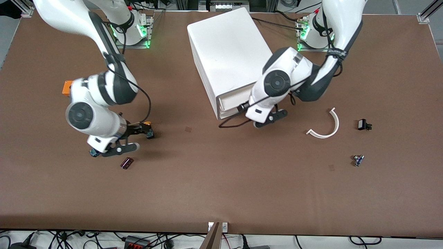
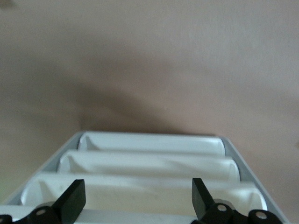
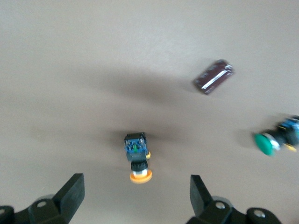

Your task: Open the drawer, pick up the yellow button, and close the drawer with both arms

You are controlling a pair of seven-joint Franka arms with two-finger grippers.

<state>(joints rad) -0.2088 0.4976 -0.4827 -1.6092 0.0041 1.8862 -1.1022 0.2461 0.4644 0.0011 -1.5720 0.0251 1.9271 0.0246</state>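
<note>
The orange-capped button [image 3: 138, 156] lies on its side on the brown table, free of the fingers. My right gripper [image 3: 135, 189] hangs open well above it, jaws wide to either side of the cap. In the front view the button [image 1: 149, 131] sits at the tips of the right gripper [image 1: 141, 137]. The white cabinet [image 1: 228, 52] stands mid-table. Its top drawer [image 1: 232, 98] juts out slightly. My left gripper [image 2: 138, 193] is open at the lip of the drawer [image 2: 140, 196], holding nothing. My wrist mostly hides the left gripper [image 1: 244, 108] from the front.
A green-capped button [image 3: 268, 142] and a dark red cylinder [image 3: 214, 77] lie close to the right gripper. An orange block [image 1: 67, 87] sits beside the right arm. Toward the left arm's end lie a white curved strip [image 1: 327, 126], a black part [image 1: 363, 124] and a small blue part [image 1: 358, 160].
</note>
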